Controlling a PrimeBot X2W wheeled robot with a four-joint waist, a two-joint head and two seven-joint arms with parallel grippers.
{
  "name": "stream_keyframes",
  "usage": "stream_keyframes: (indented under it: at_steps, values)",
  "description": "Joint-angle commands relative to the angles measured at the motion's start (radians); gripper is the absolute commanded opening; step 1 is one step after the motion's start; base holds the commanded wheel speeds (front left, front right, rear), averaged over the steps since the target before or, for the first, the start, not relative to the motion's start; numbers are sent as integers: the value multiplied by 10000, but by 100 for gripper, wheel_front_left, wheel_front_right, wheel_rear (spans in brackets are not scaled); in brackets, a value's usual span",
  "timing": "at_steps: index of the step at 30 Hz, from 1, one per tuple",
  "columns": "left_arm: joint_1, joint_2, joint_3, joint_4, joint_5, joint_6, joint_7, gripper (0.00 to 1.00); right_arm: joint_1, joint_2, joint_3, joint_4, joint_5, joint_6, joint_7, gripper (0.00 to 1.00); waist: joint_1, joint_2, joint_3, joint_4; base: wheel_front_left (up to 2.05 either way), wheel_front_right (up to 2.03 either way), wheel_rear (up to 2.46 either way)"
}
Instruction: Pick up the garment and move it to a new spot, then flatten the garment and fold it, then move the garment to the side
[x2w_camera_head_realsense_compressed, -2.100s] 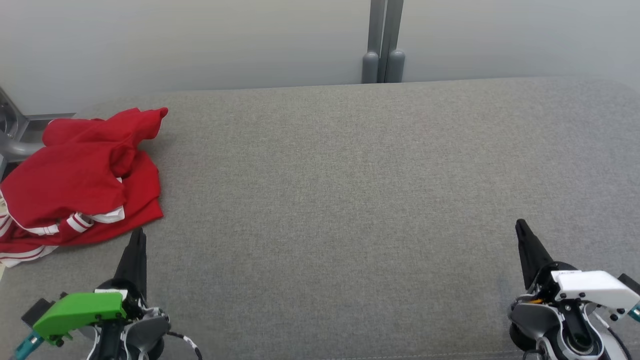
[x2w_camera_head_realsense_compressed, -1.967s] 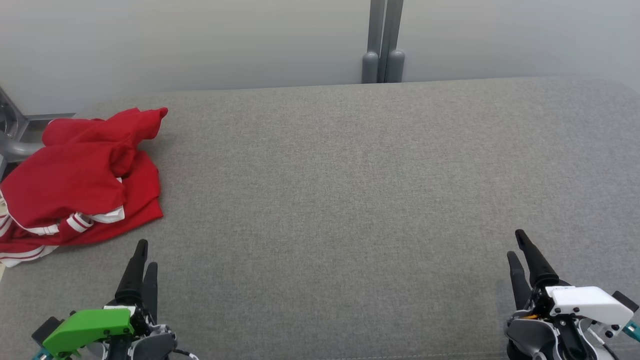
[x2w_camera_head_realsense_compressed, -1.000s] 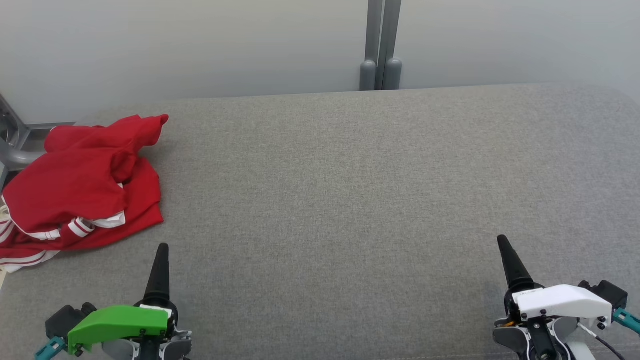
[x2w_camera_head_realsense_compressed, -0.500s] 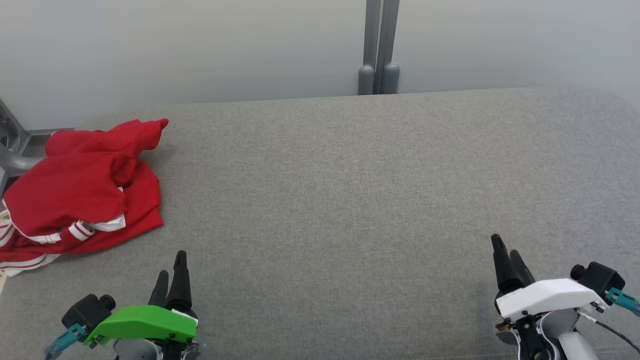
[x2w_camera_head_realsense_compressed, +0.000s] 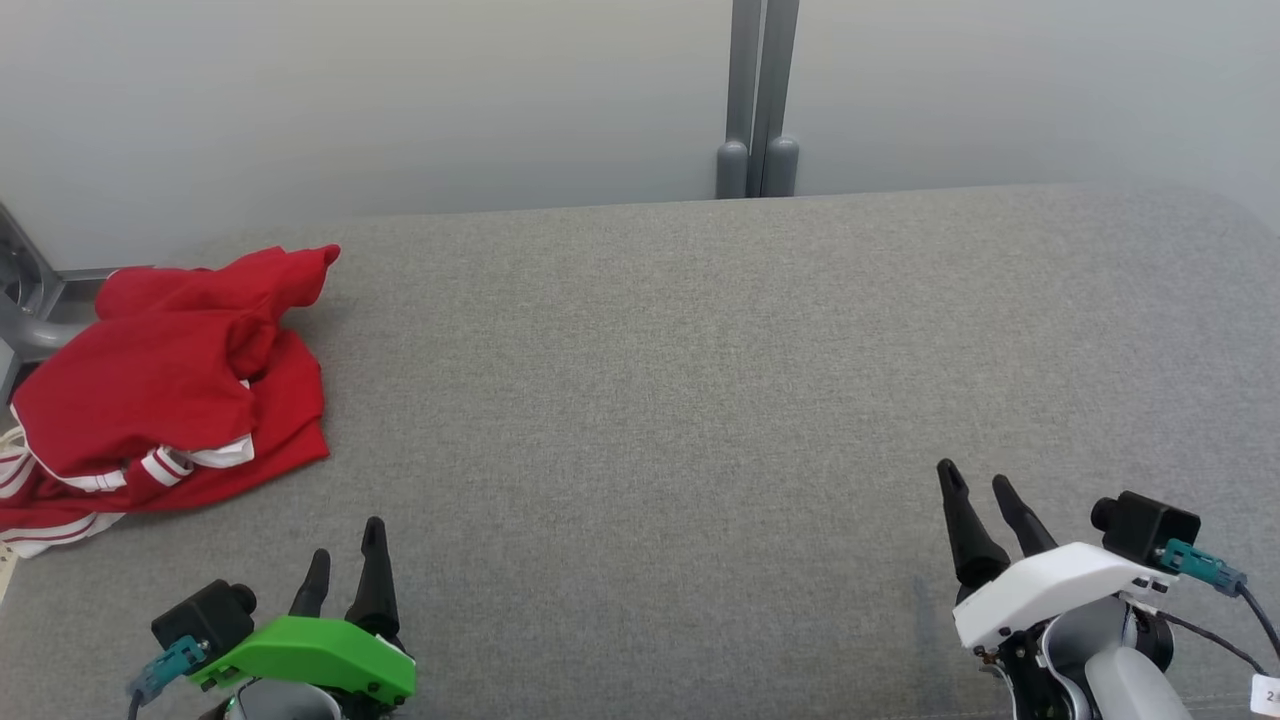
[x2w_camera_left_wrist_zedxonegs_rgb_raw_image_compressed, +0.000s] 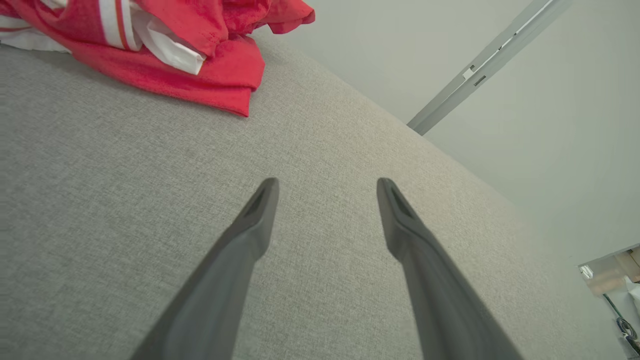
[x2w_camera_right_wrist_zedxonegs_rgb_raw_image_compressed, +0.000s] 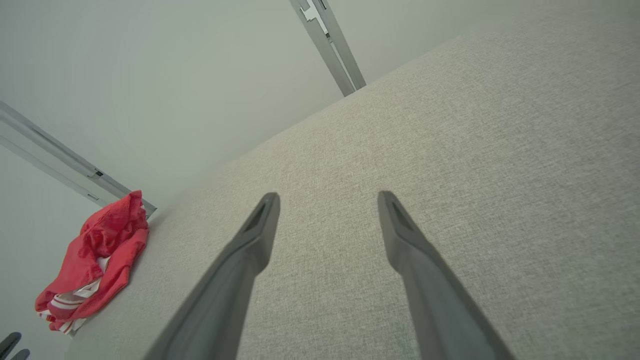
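Observation:
A red garment (x2w_camera_head_realsense_compressed: 165, 385) with white stripes lies crumpled at the far left of the grey fabric surface (x2w_camera_head_realsense_compressed: 700, 400), partly over its left edge. It appears at the top left of the left wrist view (x2w_camera_left_wrist_zedxonegs_rgb_raw_image_compressed: 200, 55) and small at the lower left of the right wrist view (x2w_camera_right_wrist_zedxonegs_rgb_raw_image_compressed: 95, 262). My left gripper (x2w_camera_head_realsense_compressed: 346, 548), under its green cover, hangs open near the front edge, a little in front of and to the right of the garment, with nothing between its fingers. My right gripper (x2w_camera_head_realsense_compressed: 975, 480) stands open at the front right, far from the garment, and holds nothing.
A pale wall (x2w_camera_head_realsense_compressed: 400, 100) runs behind the surface, with a grey double post (x2w_camera_head_realsense_compressed: 755, 100) at its middle. Grey metal framing (x2w_camera_head_realsense_compressed: 25, 300) sits just beyond the garment at the far left.
Both arms have rolled, so the finger pairs now show side by side, and the right gripper has drifted left. The camera has tilted a little; the garment lies as before.

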Motion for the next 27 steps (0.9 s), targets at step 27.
stream_keyframes:
  at_steps: [27]
  values:
    - [-192, 802, -634, -169, 2646, 634, -512, 100, -79, -73, 420, -475, -3582, 26, 180, 100, 0, 0, -168, 20, 0, 0, 0]
